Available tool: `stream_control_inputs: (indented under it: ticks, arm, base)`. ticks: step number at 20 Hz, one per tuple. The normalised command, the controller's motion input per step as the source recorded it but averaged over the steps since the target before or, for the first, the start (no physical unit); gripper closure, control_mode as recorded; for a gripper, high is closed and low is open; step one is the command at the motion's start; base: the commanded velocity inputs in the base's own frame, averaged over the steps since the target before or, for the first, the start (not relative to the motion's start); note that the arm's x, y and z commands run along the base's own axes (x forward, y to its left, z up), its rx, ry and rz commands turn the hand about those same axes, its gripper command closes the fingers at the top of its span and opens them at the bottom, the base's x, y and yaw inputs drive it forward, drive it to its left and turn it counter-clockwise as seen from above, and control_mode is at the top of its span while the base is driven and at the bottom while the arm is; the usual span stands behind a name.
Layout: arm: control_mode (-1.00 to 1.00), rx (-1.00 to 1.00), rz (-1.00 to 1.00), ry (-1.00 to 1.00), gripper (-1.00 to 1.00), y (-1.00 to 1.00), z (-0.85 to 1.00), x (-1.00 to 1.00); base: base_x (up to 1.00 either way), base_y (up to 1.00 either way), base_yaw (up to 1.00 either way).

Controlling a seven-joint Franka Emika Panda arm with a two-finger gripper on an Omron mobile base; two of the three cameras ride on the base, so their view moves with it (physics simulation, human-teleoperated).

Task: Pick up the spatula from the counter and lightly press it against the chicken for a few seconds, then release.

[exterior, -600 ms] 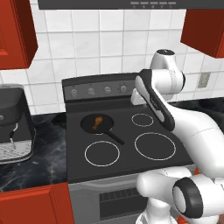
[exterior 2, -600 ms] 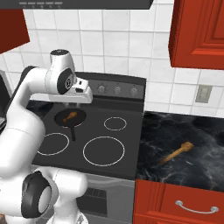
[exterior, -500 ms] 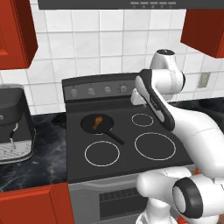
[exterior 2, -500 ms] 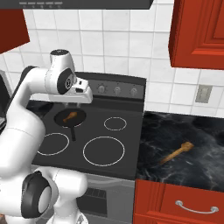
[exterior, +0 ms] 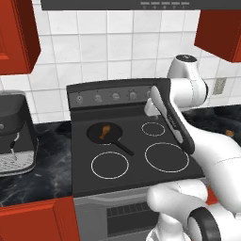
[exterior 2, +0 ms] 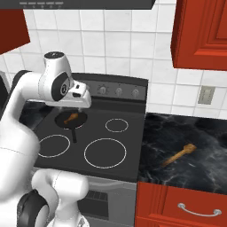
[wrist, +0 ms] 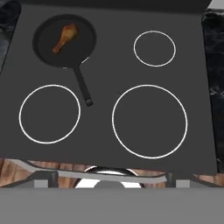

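The arm (exterior: 207,146) is white, smooth and fat, with round shells. Its joints (exterior 2: 60,88) are dark grey. A black strip (exterior: 172,120) runs along one part.

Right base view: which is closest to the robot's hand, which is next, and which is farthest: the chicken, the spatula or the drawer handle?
1. Chicken, in the pan, left side.
2. Spatula, on the right counter.
3. Drawer handle, bottom right, below the counter.
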Motion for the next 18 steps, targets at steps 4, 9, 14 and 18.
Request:
stream_control_inputs:
  ticks: [4,9,14,18]
  arm:
    - [-1.00,-0.01,-0.07,-0.17,-1.00,-0.19,0.00,-0.64]
    - [-1.00,-0.02,-0.19,-0.04,-1.00,-0.33,0.00,-0.43]
    - [-1.00,-0.01,-0.23,0.00,-1.00,-0.15,0.00,-0.18]
    - [-1.00,0.00,-0.19,0.00,-1.00,-0.15,0.00,-0.10]
  base:
    - [0.00,0.00,0.00]
    - [0.00,0.00,0.00]
    - [0.00,0.00,0.00]
    - [0.00,0.00,0.00]
